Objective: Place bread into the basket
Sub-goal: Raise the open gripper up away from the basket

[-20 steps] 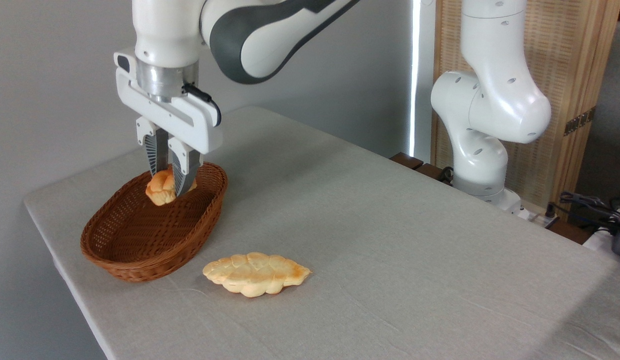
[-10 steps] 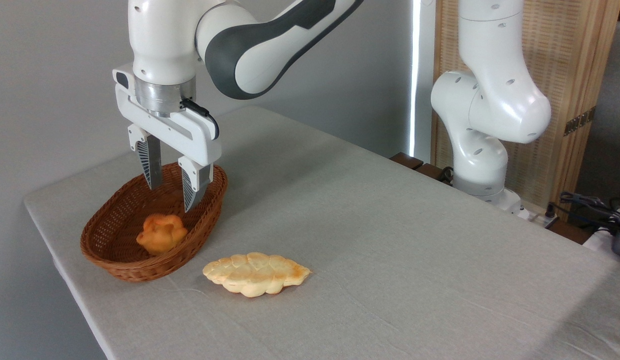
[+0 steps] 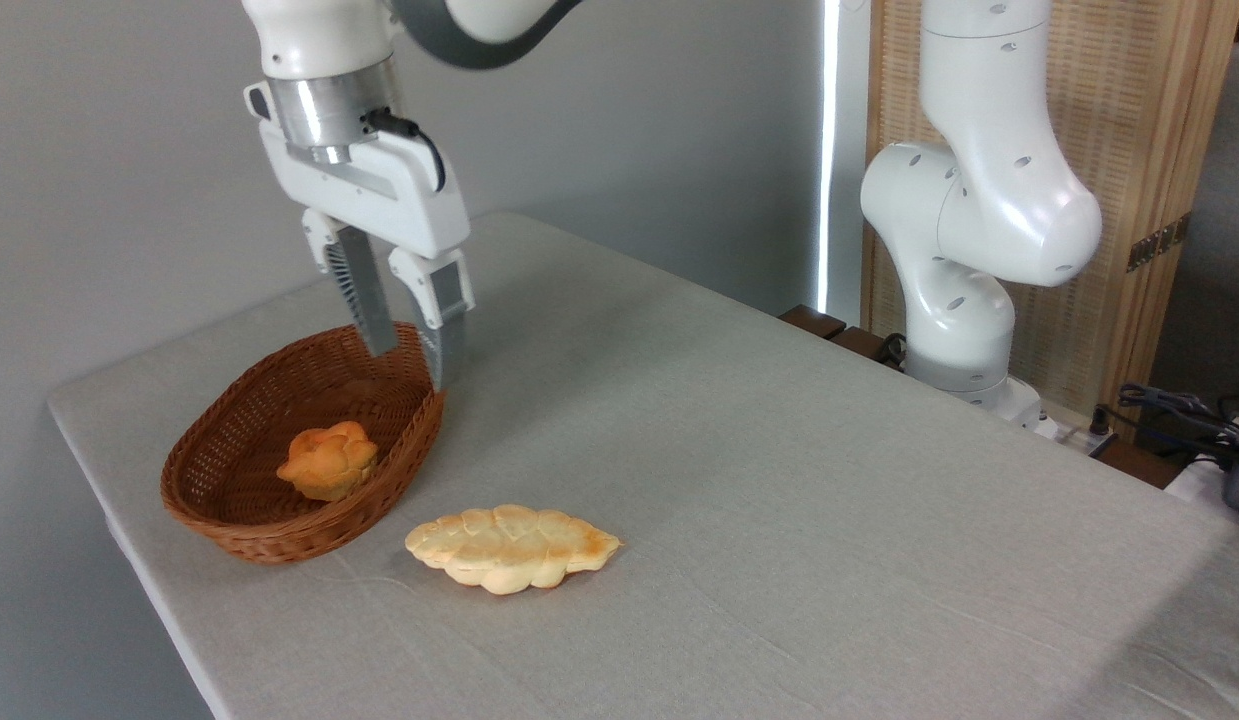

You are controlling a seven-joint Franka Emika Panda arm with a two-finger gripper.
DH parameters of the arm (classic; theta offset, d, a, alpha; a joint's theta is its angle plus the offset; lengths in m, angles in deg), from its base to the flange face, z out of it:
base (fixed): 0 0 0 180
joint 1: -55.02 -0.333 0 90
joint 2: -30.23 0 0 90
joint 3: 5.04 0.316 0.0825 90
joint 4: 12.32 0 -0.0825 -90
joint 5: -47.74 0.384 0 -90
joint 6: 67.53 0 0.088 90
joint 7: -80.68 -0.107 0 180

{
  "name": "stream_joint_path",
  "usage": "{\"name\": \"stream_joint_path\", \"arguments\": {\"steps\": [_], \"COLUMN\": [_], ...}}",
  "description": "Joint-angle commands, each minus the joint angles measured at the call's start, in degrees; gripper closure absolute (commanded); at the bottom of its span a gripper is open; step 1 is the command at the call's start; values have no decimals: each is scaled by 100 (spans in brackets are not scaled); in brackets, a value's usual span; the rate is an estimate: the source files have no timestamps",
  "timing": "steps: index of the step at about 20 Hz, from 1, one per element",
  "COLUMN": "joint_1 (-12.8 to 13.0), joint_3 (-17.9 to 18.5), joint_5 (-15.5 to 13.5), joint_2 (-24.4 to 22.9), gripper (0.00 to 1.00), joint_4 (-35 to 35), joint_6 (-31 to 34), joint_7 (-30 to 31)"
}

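Bread [image 3: 328, 460]: small round golden-orange bun with a knotted top, resting on the floor of the basket [image 3: 229, 505], toward the near-middle of its oval. It touches nothing but the wicker beneath it. No clear long axis; the bun is roughly as wide as it is deep.

Basket: oval brown woven wicker, low sloping sides, long axis running from near-left to far-right in the picture. It stands at the left end of the table [image 3: 779, 480], close to the edge.

Gripper [image 3: 409, 365]: two ribbed fingers pointing down, parted with a plain gap between them, holding nothing. It hangs above the far-right end of the basket, near the rim, and is tilted slightly.

Governing relation: the bun lies below and to the left of the jaws, nearer the camera, well apart from the fingertips. Judged from this, the placing step appears done, and what remains is for the arm to clear away upward without brushing the basket rim just beneath its fingers.

Flat loaf [image 3: 512, 546]: pale, leaf-shaped, scored, lying on the cloth just beside the basket's near-right side, not touching it as far as can be told. Long axis left to right.

Robot base [image 3: 964, 250]: white jointed column at the table's far-right side, in front of a slatted wooden screen [image 3: 1129, 150]. Cables [image 3: 1179, 405] lie at the right edge.

Markings: no brand, label or legible writing is visible on any item.
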Motion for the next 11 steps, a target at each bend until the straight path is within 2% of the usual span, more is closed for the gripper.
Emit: {"name": "stream_joint_path", "arguments": {"steps": [1, 4, 8, 11], "joint_1": [-8, -8, -8, -8], "joint_3": [434, 787, 1183, 1192], "joint_5": [40, -12, -48, -65], "joint_2": [-77, -199, -367, -376], "gripper": [0, 0, 0, 0], "joint_4": [66, 66, 57, 49], "joint_6": [273, 282, 677, 704], "joint_7": [-907, -1363, -2225, -2191]}}
